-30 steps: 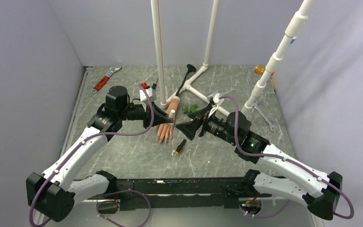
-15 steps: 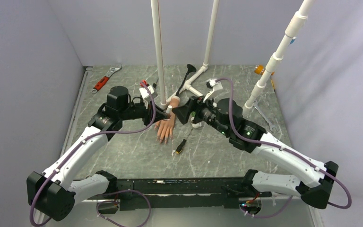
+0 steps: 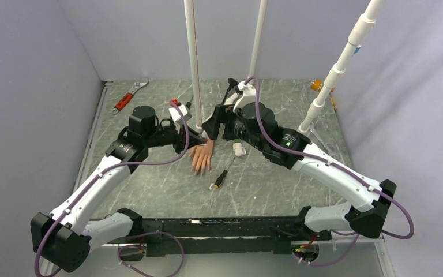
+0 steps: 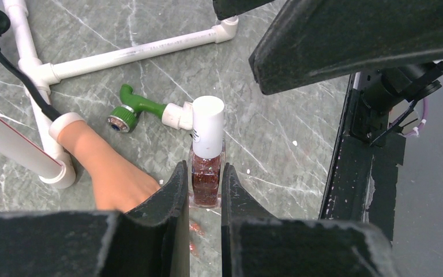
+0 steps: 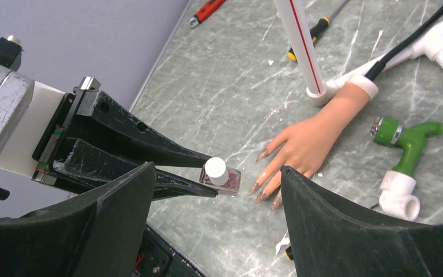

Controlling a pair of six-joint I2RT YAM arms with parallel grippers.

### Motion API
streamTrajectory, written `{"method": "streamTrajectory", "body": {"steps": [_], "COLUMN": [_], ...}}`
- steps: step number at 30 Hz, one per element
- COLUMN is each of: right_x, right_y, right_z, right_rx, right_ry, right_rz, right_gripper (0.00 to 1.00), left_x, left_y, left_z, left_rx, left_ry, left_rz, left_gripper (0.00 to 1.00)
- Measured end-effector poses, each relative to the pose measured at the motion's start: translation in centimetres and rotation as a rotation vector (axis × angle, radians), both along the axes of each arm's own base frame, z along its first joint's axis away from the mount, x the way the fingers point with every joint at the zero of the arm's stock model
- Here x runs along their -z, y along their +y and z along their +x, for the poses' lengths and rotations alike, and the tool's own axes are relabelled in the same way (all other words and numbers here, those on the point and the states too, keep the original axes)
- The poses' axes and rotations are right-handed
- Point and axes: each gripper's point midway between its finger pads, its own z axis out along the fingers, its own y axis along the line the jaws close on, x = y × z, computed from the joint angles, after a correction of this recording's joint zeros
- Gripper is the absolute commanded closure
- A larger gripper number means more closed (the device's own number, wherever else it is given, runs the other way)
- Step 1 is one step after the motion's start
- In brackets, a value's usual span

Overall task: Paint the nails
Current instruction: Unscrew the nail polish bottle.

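Observation:
The peach mannequin hand [image 3: 203, 156] lies palm down on the table, its wrist cuff against a white pipe foot. Its nails [image 5: 263, 153] look long and smeared with dark reddish glitter. My left gripper [image 4: 205, 167] is shut on a small bottle of red glitter nail polish [image 4: 206, 180] with a white cap [image 4: 208, 122], held upright well above the hand. My right gripper [image 5: 218, 170] is open wide and hovers above the bottle [image 5: 222, 176], its jaws both to one side of the cap without touching it. In the top view the left gripper [image 3: 199, 141] and the right gripper [image 3: 210, 126] meet over the hand.
A green and white pipe fitting [image 5: 409, 141] lies right of the hand. White PVC pipes [image 3: 193, 63] stand behind it. A small black and yellow tool [image 3: 220, 179] lies in front of the hand. A red-handled wrench [image 3: 128, 99] lies at the back left and a steel wrench [image 3: 323, 141] at the right.
My right arm has swung left and back, from the right of the hand to above the bottle. The left gripper has stayed in place with the bottle.

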Motion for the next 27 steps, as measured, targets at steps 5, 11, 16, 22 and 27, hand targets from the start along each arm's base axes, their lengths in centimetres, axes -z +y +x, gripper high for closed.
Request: {"method": "streamTrajectory", "body": {"steps": [5,11,16,22,27], "right_x": [-1.0,-1.6,-0.9,1.2,2.3], "right_y": [-0.3,-0.5,0.1,1.0,1.0], "right_z": [-0.1,-0.4,-0.6,-0.5,-0.4], "right_rx": [0.005,-0.003,-0.033,-0.057,-0.054], "right_ry": [0.037,0.043,0.061,0.095,0.104], "right_rz": [-0.009,-0.010,-0.021,-0.050,-0.056], "right_gripper": [0.18,0.18,0.18,0.19,0.23], "left_x": [-0.4,-0.3,0.4,0.4,0.4], "left_y": [0.1,0.0,-0.4,-0.3,-0.1], "left_z": [-0.1,-0.2,-0.5,-0.4,-0.5], "left_rx": [-0.010,-0.017,-0.014,-0.015,-0.025], "left_ry": [-0.024,-0.029,-0.023,-0.038,-0.049], "left_rz": [0.001,0.006,0.022,0.030,0.041], "left_gripper": [1.00,1.00,1.00,1.00,1.00]}}
